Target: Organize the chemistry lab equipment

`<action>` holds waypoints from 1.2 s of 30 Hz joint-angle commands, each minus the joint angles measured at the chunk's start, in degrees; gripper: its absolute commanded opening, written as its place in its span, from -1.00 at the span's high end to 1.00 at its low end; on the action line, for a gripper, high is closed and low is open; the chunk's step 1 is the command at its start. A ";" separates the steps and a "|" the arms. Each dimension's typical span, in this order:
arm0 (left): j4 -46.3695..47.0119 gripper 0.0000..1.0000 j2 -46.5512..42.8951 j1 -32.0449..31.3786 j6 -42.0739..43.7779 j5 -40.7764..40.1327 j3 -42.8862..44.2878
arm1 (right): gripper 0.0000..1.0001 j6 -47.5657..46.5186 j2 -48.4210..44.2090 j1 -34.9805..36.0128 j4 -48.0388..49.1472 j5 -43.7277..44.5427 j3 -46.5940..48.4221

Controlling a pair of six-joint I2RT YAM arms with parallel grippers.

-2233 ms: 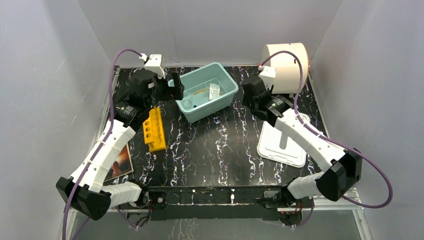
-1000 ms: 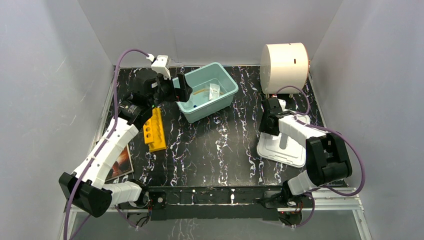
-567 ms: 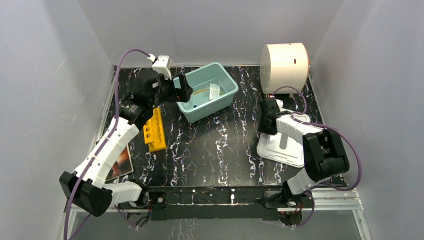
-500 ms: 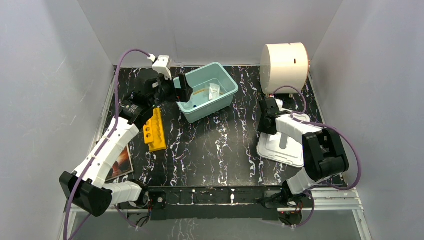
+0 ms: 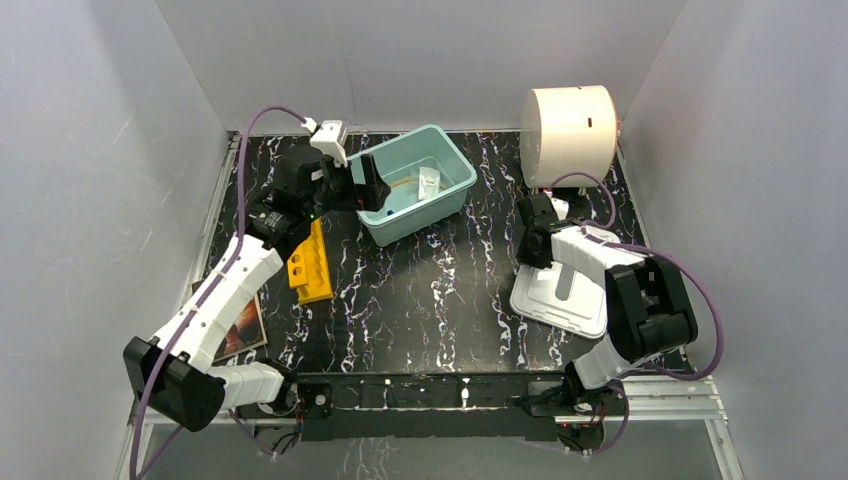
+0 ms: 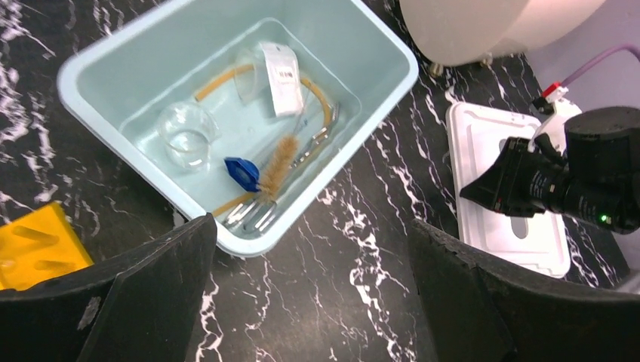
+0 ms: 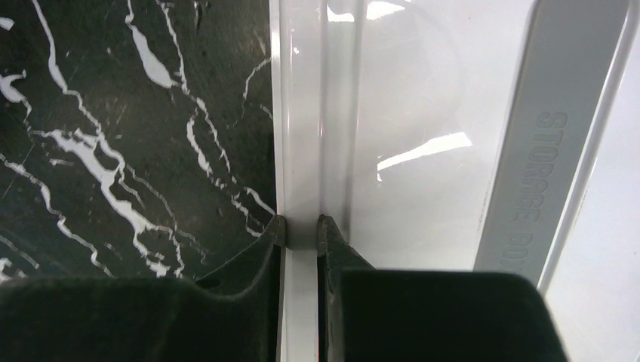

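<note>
Pinching the flat white plastic lid (image 5: 590, 310) tight by its edge, the right fingers (image 7: 278, 234) are probably needing a slow, level lift; the left fingers (image 5: 372, 188) are hanging open.

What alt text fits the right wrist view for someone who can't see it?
The right gripper pinches the edge of a white plastic lid between its black fingers. Black white-veined tabletop fills frame left; a raised handle strip embossed STORAGE runs at frame right.
</note>
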 commanded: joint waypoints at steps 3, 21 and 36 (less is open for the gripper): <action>2.68 -0.87 -0.75 -3.25 -0.30 8.74 -2.41 | 0.89 5.85 -9.34 0.35 -5.39 -5.79 2.34; 20.66 -0.90 20.41 -21.17 -6.37 27.20 -3.99 | 0.90 21.85 -23.63 0.36 3.94 -18.75 0.94; 21.70 -0.40 29.79 -21.25 -11.38 28.18 1.55 | 0.92 27.48 -22.60 0.35 8.45 -23.75 1.94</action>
